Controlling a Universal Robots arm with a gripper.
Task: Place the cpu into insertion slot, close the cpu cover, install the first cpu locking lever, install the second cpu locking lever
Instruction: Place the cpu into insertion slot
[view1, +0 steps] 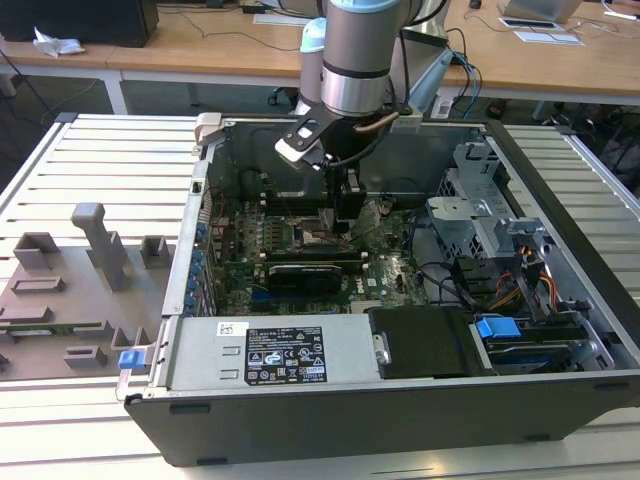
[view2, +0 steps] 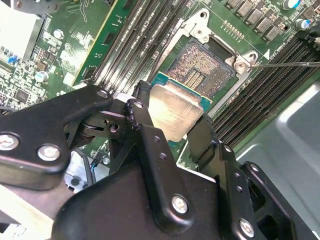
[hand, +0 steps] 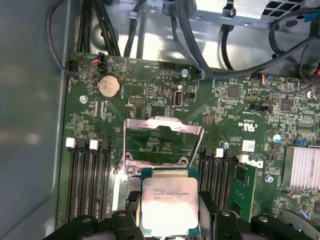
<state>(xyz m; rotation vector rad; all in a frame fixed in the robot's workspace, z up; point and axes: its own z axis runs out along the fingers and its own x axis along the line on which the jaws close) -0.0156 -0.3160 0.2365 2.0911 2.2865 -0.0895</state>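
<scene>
Your arm (view1: 355, 55) reaches straight down, and your gripper (view2: 172, 119) has its two black fingers (view2: 150, 140) clamped against opposite edges of the cpu (view2: 176, 107).

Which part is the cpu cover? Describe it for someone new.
Inside the open computer case, find the green motherboard. Between the two banks of black memory slots, the cpu cover stands raised open next to the held cpu: the one thin silvery frame with a big square window.

Exterior view overlooks PC case (view1: 400, 425); both wrist views close on mobo (hand: 150, 75).
</scene>
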